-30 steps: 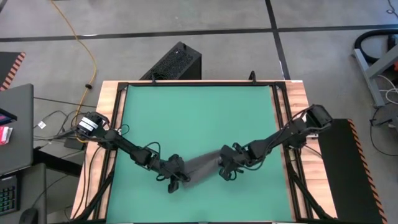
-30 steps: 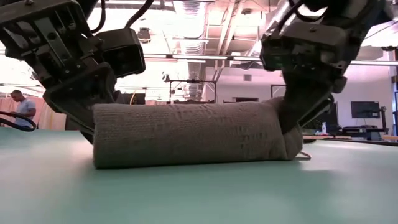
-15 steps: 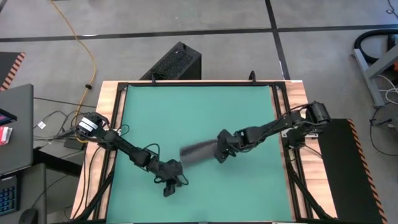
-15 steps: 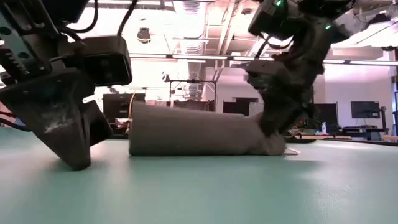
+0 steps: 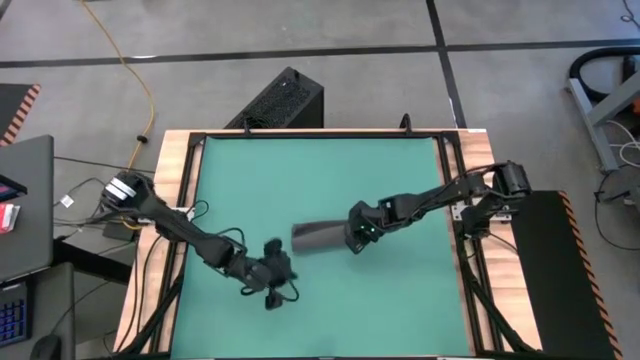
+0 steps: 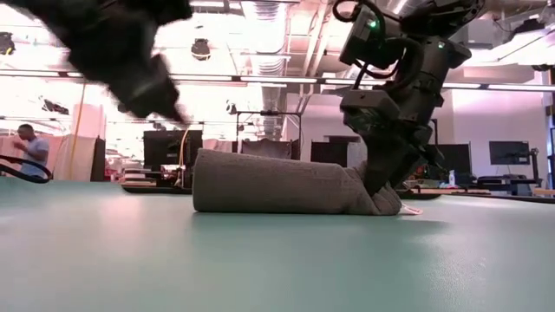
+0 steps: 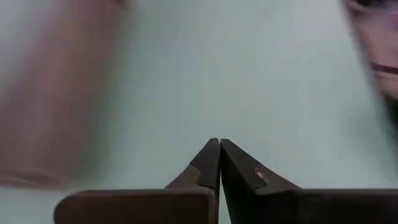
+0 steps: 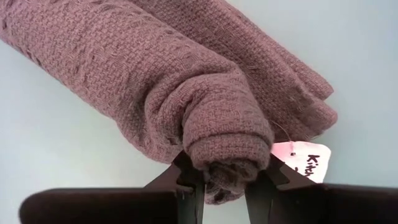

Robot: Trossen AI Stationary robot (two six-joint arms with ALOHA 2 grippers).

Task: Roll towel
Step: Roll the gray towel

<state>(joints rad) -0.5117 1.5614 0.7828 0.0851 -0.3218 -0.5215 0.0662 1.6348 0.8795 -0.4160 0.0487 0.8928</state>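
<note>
You have the green table almost bare, with the towel lying near its middle, a little toward the front edge and right of centre, and judged from how it lies the rolling itself looks done: in the low view the towel is a full, even cylinder flat on the surface, with no loose flap trailing out from it. Your right arm reaches in from the right side of the table and its right gripper is at the roll's right-hand end; the right wrist view shows the right gripper pinching that end of the towel, a finger pressed into the cloth on each side of the coiled end, so the roll is held, not just touched. The small white tag sticks out just beside the pinched end, and from the low view you can see the tag resting on the table at the same end. Your left arm sits off to the left near the front, its left gripper well apart from the towel, and the left gripper has its fingers pressed together on nothing, with bare green table ahead and the towel blurred at the left edge of its view. What seems next for you is small: bring the left gripper to the towel's left end, while the right gripper stays at its right end.
</note>
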